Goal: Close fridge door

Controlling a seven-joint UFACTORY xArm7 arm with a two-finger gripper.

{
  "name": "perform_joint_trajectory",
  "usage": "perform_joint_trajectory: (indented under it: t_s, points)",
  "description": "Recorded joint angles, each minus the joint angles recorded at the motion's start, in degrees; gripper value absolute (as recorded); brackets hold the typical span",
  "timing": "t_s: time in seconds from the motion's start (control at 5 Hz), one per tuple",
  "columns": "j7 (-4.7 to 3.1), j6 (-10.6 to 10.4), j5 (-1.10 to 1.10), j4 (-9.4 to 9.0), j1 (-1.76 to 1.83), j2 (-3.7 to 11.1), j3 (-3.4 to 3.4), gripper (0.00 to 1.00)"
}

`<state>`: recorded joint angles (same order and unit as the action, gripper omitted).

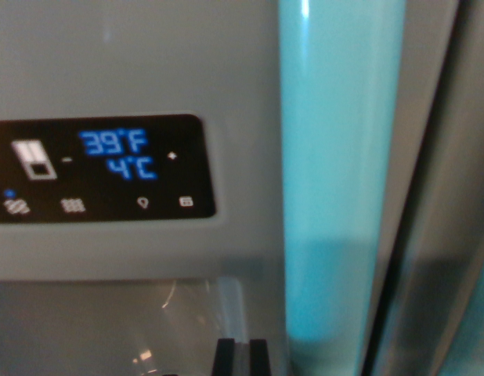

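The wrist view is pressed close to a pale grey fridge door [140, 63]. A black control panel [101, 168] on it glows blue with "39°F" and "4°C" plus small icons. To the wrist view's right runs a shiny turquoise vertical strip [336, 172], then a grey door edge [418, 188] with a dark seam beside it. Two black fingertips of my gripper [242, 356] poke up at the bottom edge, close together with a thin pale gap between them. Nothing is seen held.
Below the panel a recessed, glossy dispenser area [124, 329] reflects light. A shadow darkens the lower right of the picture, across the turquoise strip and the grey edge.
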<state>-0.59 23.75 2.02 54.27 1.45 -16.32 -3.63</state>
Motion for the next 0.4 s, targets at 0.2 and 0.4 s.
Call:
perform_joint_trajectory:
  t_s: [0.2,0.4]
  points:
    - [0.00,0.0,0.00,0.00,0.00,0.00,0.00,1.00]
    - [0.00,0.0,0.00,0.19,0.00,0.36,-0.03,1.00]
